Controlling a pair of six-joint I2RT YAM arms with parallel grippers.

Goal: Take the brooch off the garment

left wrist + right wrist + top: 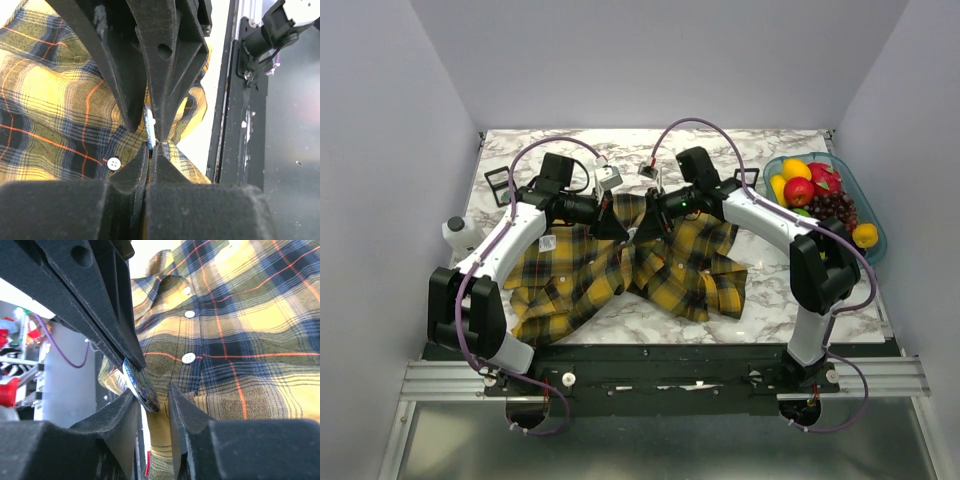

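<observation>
Since both arms meet over the middle of the garment point(670, 270), this reads as the pull-apart step: one side is for the cloth, the other takes the pin. The left gripper point(151, 150) is fully closed, with the edge of the brooch pinched between its tips, just beside a white button point(114, 163). The right gripper point(152, 390) is partly open and isn't gripping the brooch point(141, 386). The shiny disc sits tilted against one finger, and a thin sliver of yellow shows on the other side, so that's not a hold tbh. The brooch is at the shirt front near the button row. Whether its back is fastened to the cloth is hidden.

To do this bit well, the right arm probably wants to pin the fabric close to the brooch while the left pulls straight away from the cloth, slow, no twisting. A tilted disc can squirt out of flat pads, so squaring the grip first seems smart. Yanking sideways would likely just drag the whole shirt across the marble table point(765, 305).

As for writing: no brand, label or text is readable anywhere, brooch face included.
</observation>
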